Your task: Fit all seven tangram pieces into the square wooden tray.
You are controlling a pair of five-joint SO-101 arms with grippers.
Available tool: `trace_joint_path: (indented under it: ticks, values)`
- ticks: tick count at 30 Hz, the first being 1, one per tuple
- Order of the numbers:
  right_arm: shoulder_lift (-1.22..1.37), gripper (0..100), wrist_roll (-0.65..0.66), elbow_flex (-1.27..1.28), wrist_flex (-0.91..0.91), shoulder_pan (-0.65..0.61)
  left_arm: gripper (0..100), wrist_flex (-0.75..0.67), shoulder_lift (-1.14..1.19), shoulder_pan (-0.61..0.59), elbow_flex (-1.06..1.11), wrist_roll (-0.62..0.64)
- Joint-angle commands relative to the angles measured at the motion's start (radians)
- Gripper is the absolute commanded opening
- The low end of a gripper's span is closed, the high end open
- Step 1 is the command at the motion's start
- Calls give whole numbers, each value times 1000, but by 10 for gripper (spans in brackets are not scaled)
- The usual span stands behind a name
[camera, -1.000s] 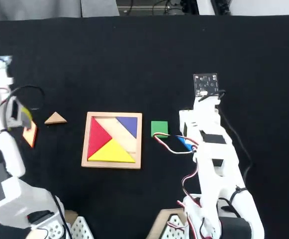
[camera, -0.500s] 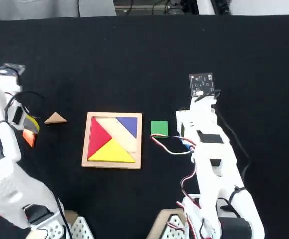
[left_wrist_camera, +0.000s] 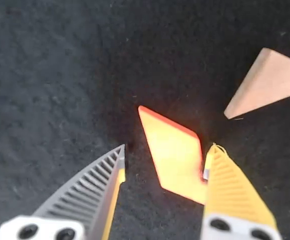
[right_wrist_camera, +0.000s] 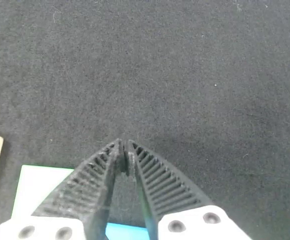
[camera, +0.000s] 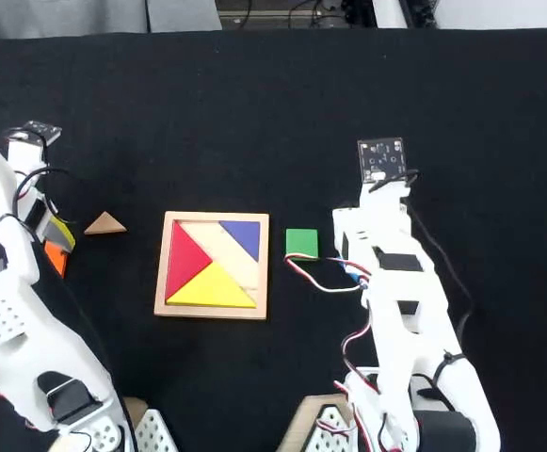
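High view: the square wooden tray (camera: 215, 218) held red, yellow and blue triangles; green square (camera: 301, 243) and tan triangle (camera: 105, 224) lay outside. Left gripper (left_wrist_camera: 167, 147) straddled the orange parallelogram (left_wrist_camera: 174, 155), unclenched; right gripper (right_wrist_camera: 123, 145) was clenched, empty.

Black cloth-covered table (camera: 254, 113); grey surface, dark cables (camera: 348, 11) along far edge.

Robotics lab workspace: a bench (camera: 254, 113) draped in black cloth carries two white, bolted-together robot arms, the left arm (camera: 14, 320) and the right arm (camera: 405, 311), with loose coloured wiring (camera: 303, 267) and a bare circuit board (camera: 389, 160) on show. Cables (camera: 297, 11) tangle behind the bench's far edge.
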Motion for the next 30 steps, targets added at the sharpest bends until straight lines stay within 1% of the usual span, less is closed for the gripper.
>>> trace_joint_path:
  ticks: [1,6,8,12,16,20,22,26,28,30]
  values:
    - [-28,11,9,-2,-23,-15,256,14,2,35,-45,-35]
    - [-28,11,9,-2,-23,-15,255,14,23,50,-45,-40]
    - [-28,11,9,-2,-23,-15,221,14,26,50,-45,-40]
    - [-28,11,9,-4,-23,-15,109,14,26,47,-45,-46]
    - [-28,11,9,-4,-23,-15,111,23,28,44,-45,-46]
    - [-28,11,9,-4,-23,-15,109,153,15,70,-68,-43]
    - [-28,11,9,-4,-23,-15,108,253,0,85,-119,-41]
    - [-30,11,9,-4,-23,-14,49,419,-55,104,-229,-40]
    - [-30,11,9,-4,-23,-14,41,434,-100,107,-254,-25]
    - [-31,11,9,-4,-21,-12,53,431,-155,108,-262,29]
